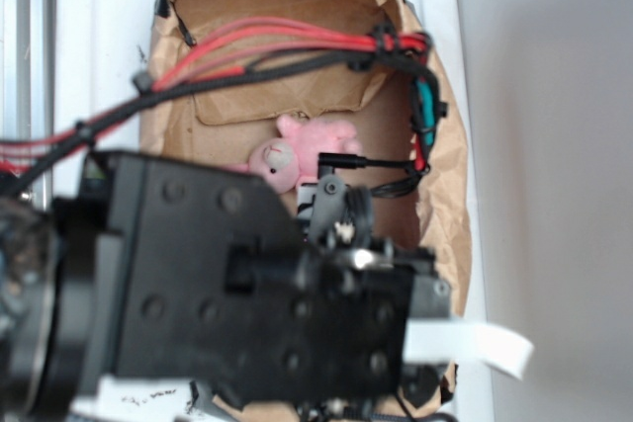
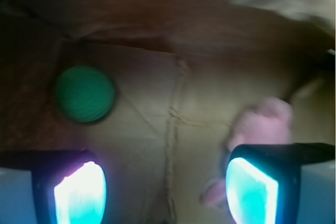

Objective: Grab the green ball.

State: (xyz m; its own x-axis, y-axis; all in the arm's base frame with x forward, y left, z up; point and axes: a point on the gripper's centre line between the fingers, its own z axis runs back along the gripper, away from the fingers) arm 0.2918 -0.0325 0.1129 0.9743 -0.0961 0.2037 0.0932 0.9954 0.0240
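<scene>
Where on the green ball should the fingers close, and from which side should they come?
Across the widest middle of the green ball, coming straight down from above. It is round, so no side is better, and it lies free on the brown paper, apart from the pink plush bunny. The open gripper must first shift towards it.

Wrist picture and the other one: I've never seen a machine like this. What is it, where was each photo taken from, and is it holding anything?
It is a robot arm reaching into a brown paper bag. The exterior picture looks down over the arm; the wrist picture comes from a camera just behind its claw, whose two glowing fingers frame the bottom. On the bag's floor lie a green ball and a pink plush bunny. The claw is open and holds nothing.
</scene>
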